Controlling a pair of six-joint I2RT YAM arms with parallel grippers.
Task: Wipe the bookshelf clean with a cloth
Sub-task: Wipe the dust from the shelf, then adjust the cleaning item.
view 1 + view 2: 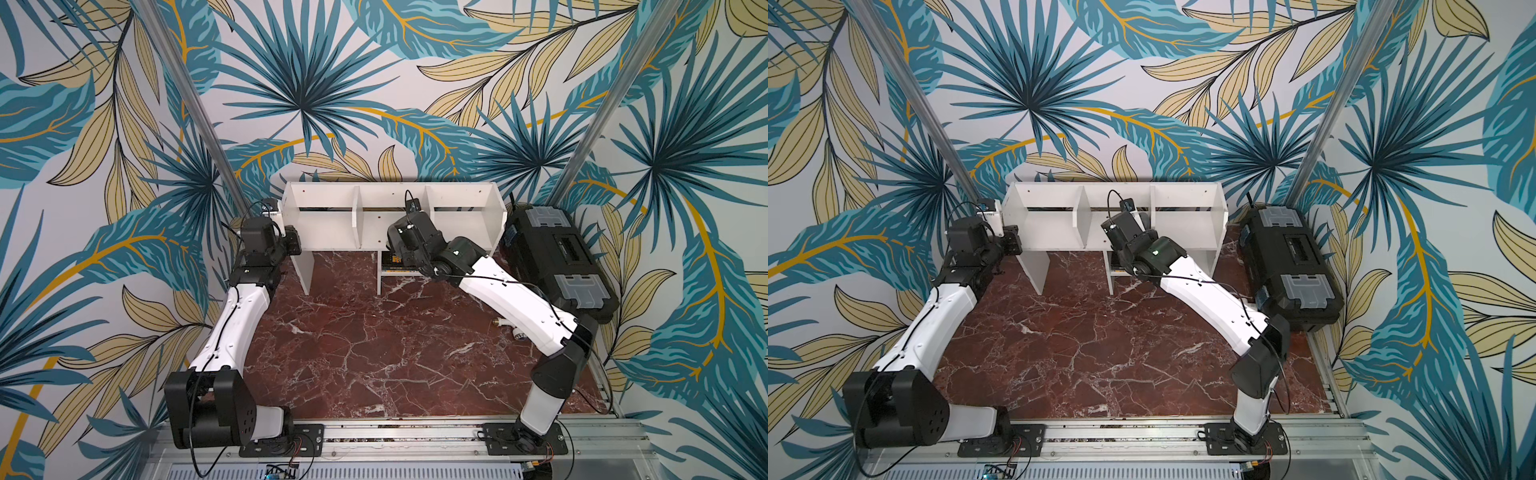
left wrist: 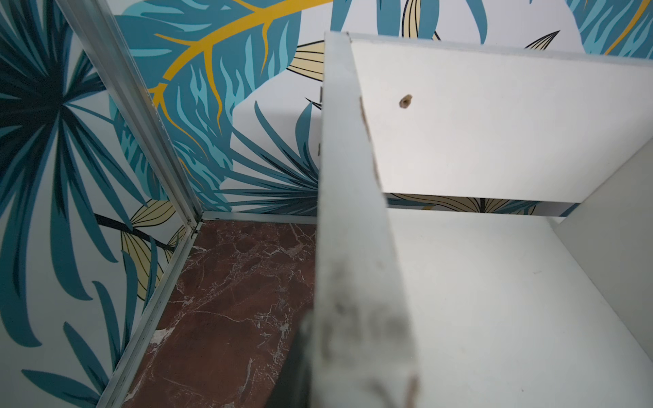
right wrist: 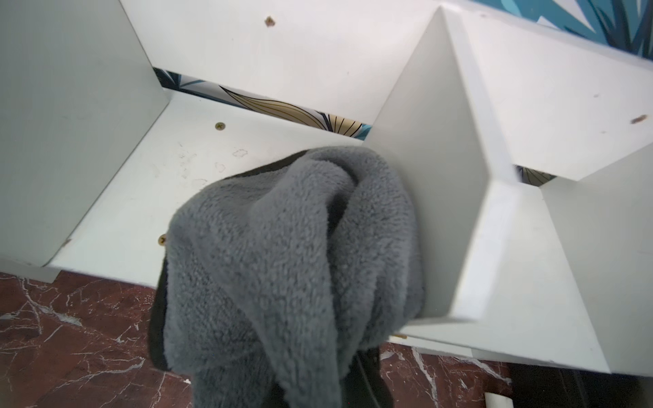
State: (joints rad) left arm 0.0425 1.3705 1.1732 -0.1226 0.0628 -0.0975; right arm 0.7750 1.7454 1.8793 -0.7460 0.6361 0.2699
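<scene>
The white bookshelf (image 1: 324,228) (image 1: 1050,232) stands at the back of the table, its three compartments facing me. My left gripper (image 1: 293,240) (image 1: 1012,241) is shut on the front edge of its left end panel (image 2: 353,212), with one dark finger (image 2: 296,360) showing on the panel's outer side. The grey fleecy cloth (image 3: 282,247) is bunched in my right gripper (image 3: 265,346), which is shut on it. It rests on the middle compartment's floor (image 3: 176,169) and presses against the right divider (image 3: 441,176). The right wrist hides the cloth in both top views.
A black toolbox (image 1: 557,257) (image 1: 1287,257) with grey latches lies right of the shelf. A yellow-and-black item (image 1: 395,259) sits on a low ledge under the shelf. Small white parts (image 1: 515,330) lie behind the right arm. Red marble tabletop (image 1: 374,340); slanted aluminium posts (image 1: 195,104) at both back corners.
</scene>
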